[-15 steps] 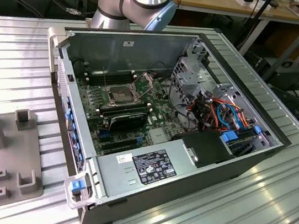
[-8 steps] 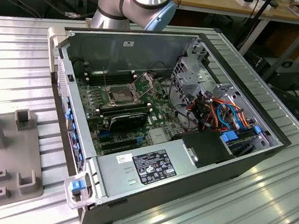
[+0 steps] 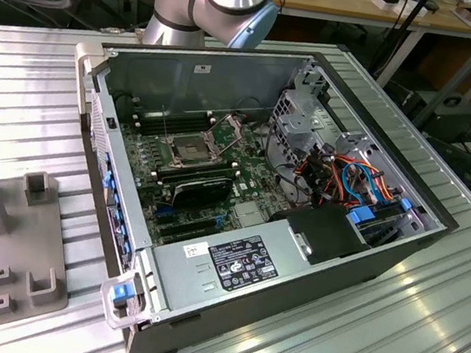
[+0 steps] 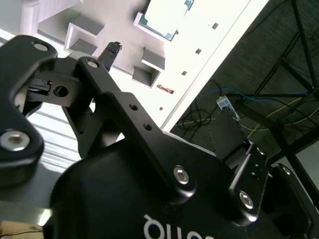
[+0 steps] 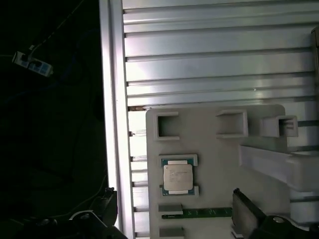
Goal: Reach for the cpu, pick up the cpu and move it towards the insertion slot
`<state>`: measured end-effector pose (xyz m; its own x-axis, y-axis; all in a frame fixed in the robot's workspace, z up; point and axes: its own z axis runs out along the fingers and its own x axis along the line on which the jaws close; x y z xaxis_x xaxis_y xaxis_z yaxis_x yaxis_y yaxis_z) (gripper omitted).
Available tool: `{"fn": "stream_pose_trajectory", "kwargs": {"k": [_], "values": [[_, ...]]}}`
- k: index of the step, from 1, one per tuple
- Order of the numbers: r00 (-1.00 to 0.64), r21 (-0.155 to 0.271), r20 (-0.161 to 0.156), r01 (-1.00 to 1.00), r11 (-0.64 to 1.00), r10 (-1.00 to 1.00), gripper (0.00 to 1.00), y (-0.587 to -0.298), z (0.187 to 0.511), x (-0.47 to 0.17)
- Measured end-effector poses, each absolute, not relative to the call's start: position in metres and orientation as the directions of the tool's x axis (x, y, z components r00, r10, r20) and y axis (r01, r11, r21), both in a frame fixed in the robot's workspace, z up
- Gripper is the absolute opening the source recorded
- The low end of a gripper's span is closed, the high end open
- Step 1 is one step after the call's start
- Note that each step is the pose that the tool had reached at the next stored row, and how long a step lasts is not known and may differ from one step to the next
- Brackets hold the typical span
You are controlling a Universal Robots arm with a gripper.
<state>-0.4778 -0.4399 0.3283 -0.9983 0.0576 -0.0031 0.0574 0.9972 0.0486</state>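
One cpu (image 5: 178, 178) lies flat in a framed nest on the grey fixture plate (image 5: 214, 164), kept square for pickup; the hand (image 5: 172, 219) hovers above it, fingers wide apart, empty.

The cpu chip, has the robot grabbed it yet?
Not yet. The cpu lies untouched on the grey fixture plate. The gripper is close to it, open and empty. Grabbing it and carrying it to the insertion slot are left.

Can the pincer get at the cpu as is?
Probably yes: the cpu lies uncovered in its nest on the plate, nothing in between, and the open pincer hangs above it.
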Motion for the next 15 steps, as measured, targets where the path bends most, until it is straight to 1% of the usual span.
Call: {"fn": "stream_pose_trajectory", "kwargs": {"k": [6, 15], "values": [[-0.999, 0.048, 0.005, 0.052, 0.997, 0.052, 0.99, -0.440, 0.312, -0.478], [-0.999, 0.048, 0.006, 0.040, 0.998, 0.040, 0.99, -0.441, 0.292, -0.477]]}}
